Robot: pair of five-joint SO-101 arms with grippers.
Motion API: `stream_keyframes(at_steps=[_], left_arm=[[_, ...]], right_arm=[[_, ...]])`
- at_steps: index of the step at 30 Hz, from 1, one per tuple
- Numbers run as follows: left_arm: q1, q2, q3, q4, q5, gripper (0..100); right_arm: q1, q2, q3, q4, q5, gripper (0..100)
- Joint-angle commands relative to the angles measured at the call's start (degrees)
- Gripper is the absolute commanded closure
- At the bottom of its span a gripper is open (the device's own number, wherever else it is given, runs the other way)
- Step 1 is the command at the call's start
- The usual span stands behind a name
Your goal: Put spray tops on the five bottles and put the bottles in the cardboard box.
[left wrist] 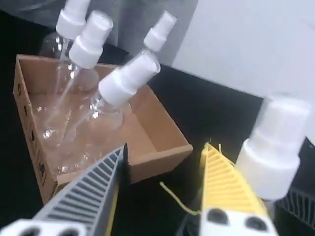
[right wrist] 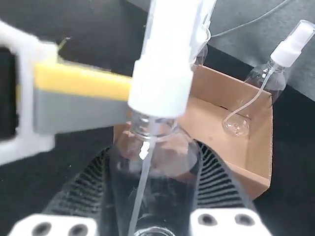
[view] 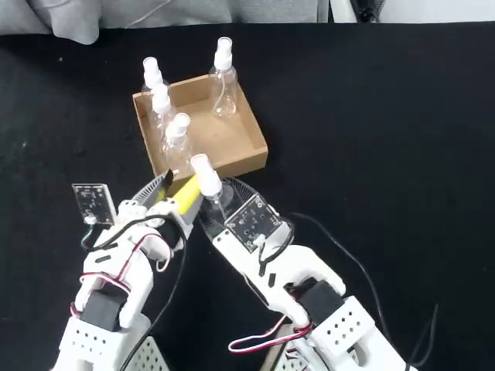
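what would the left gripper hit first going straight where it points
Most likely the near wall of the brown cardboard box, framed within the open left gripper; the white spray top nearby sits just aside. Depth unclear.

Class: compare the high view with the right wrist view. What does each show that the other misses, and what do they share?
The high view adds all four capped bottles at the cardboard box and both arms' white bodies. The right wrist view adds the thin tube inside the held bottle and the right tool's black fingers pressing its sides. Both share that bottle, its spray top, the left tool's yellow finger beside it, and the box.
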Motion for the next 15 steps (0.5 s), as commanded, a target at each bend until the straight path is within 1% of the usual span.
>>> stream_keyframes(at_steps=[1,15], left_arm=[[3.38,-0.70,-7.87,6.77,-0.70,77],[4.00,-0.79,-10.86,7.82,-0.26,77]], right_arm=[[-0.70,-1.71,-1.01,0.44,0.00,90.2],[-0.62,-1.63,-0.04,1.41,0.09,90.2]])
